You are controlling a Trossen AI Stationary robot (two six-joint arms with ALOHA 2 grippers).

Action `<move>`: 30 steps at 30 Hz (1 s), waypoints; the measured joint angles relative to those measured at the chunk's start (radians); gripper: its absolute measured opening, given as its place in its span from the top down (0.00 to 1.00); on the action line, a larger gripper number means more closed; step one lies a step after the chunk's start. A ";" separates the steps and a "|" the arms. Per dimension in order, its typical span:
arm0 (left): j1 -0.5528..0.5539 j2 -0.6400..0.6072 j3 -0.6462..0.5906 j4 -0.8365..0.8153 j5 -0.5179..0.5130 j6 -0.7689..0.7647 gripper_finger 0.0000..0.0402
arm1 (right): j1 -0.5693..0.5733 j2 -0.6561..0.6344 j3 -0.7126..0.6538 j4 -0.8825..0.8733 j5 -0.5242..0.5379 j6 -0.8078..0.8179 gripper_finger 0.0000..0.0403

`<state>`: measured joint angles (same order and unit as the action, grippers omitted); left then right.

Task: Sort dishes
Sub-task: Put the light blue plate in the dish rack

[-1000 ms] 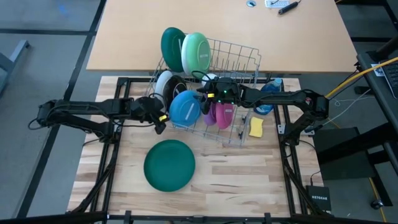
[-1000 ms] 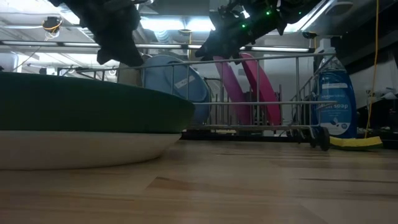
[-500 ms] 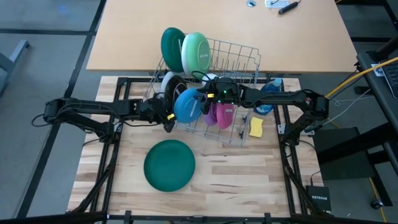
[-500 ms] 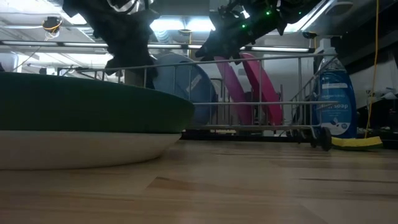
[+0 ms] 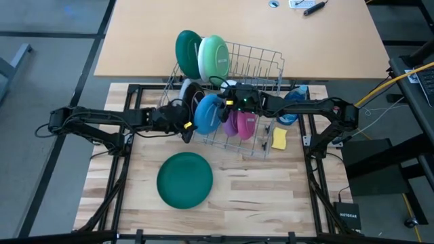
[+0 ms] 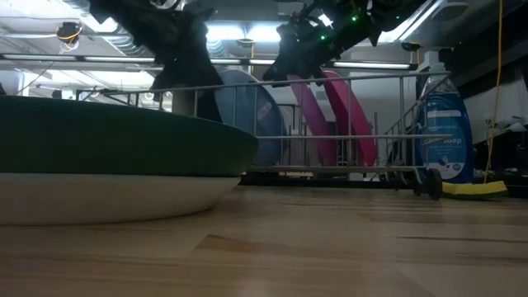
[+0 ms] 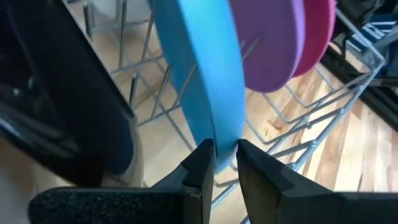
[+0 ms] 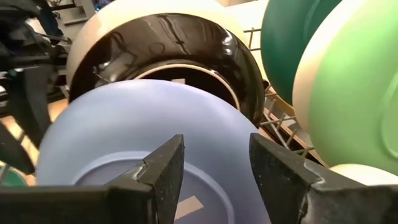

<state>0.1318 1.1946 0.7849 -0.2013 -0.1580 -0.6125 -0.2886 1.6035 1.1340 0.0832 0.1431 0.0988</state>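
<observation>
A wire dish rack [image 5: 261,64] holds a dark green plate [image 5: 186,49], a light green plate [image 5: 215,57], a black-and-white bowl [image 8: 168,56], a blue plate [image 5: 207,112], a purple plate [image 5: 230,123] and a pink plate [image 5: 246,126], all on edge. My left gripper [image 7: 225,157] is at the rack's near left side, shut on the blue plate [image 7: 205,68]. My right gripper [image 8: 214,171] hovers open above the rack, just right of the blue plate [image 8: 137,130], touching nothing. Another dark green dish [image 5: 184,179] lies flat on the table. My left gripper pinches the blue plate's rim [image 7: 225,134] between its two fingers, one finger [image 7: 200,165] on each face. The fingers come from the table's left, slanting down. The plate stands on edge among the rack's wires; whether its lower edge rests on them is hidden.
A blue soap bottle [image 6: 443,124] and a yellow sponge [image 5: 279,139] sit at the rack's right end. A second, tan table [image 5: 135,34] lies beyond the rack. Bare wood [image 5: 271,196] stretches to the right of the flat green dish.
My left gripper has moved toward the table's right, closer to the rack, and rolled, carrying the blue plate with it. The plate has tipped from showing its broad face upward to standing more nearly edge-on beside the purple plate. My right gripper has kept still.
</observation>
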 joint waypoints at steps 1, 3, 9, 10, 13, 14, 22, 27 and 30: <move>0.000 0.000 0.000 0.010 0.000 0.011 0.85 | 0.000 0.000 0.000 -0.003 0.001 0.000 0.54; 0.000 0.000 0.000 0.029 -0.002 0.023 0.85 | 0.000 0.000 0.000 -0.006 0.003 0.000 0.54; 0.000 0.000 0.000 0.109 -0.011 0.001 0.85 | 0.001 0.000 0.000 -0.007 -0.004 0.000 0.54; 0.000 -0.001 0.000 0.121 -0.014 0.000 0.85 | 0.001 0.000 0.000 -0.007 -0.004 0.001 0.54; 0.000 -0.002 0.000 0.140 -0.020 0.020 0.85 | 0.001 0.000 0.000 -0.007 -0.004 0.001 0.54; 0.000 -0.002 0.000 0.141 -0.024 0.027 0.85 | 0.001 0.000 0.000 -0.007 -0.004 0.001 0.54; -0.001 -0.002 0.000 0.127 -0.030 0.088 0.76 | 0.001 0.000 0.000 -0.007 -0.004 0.001 0.54; -0.001 -0.002 0.000 0.129 -0.037 0.190 0.66 | 0.001 0.000 0.000 -0.007 -0.005 0.001 0.54; 0.000 -0.002 0.000 0.136 -0.041 0.227 0.60 | 0.001 0.000 0.000 -0.007 -0.004 0.001 0.54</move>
<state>0.1314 1.1931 0.7849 -0.0658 -0.1995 -0.3851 -0.2878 1.6035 1.1339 0.0761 0.1387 0.0998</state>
